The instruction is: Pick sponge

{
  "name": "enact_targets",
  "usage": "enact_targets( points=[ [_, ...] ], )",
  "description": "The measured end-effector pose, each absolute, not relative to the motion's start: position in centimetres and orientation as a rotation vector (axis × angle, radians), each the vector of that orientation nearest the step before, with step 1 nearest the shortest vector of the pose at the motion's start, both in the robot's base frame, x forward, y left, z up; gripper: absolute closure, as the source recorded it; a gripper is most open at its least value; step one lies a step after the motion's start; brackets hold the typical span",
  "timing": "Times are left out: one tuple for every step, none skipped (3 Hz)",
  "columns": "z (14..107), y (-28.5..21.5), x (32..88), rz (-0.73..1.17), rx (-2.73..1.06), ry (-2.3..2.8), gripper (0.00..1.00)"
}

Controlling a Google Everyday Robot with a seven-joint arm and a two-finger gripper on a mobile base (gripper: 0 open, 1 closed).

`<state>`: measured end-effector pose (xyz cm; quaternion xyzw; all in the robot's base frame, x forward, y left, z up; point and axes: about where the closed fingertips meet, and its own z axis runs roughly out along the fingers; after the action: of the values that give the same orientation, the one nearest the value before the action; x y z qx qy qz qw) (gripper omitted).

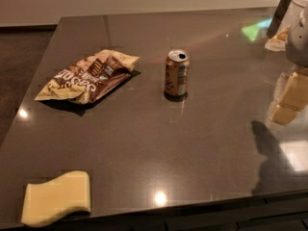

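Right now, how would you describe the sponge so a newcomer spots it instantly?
Start at the dark table and go to its near left corner, far from the gripper at the right edge. The sponge lies flat there. Unlike the crumpled chip bag and upright can, it is a plain pale yellow slab with one wavy edge.

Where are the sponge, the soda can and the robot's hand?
sponge (57, 198): camera view, flat top face.
soda can (176, 76): camera view, label side.
hand (288, 105): camera view, right edge, its yellow end.

Glossy dark table (144, 138), matt foam sponge (57, 198), crinkly foil bag (86, 76), metal can (176, 73), claw (288, 102) at right edge
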<state>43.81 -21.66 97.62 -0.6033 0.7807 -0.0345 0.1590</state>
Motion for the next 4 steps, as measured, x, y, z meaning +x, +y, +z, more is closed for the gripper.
enact_targets(
  points=[
    [97.6,-21.7,43.8,-0.099,-1.724,2.232,0.0],
    [97.9,-20.9,44.0,-0.057,-1.732,2.207,0.0],
    [97.7,-17.6,44.2,0.051,-1.773,2.127,0.0],
    [97.3,-12.8,43.7,0.151,-1.822,2.02,0.0]
  ],
)
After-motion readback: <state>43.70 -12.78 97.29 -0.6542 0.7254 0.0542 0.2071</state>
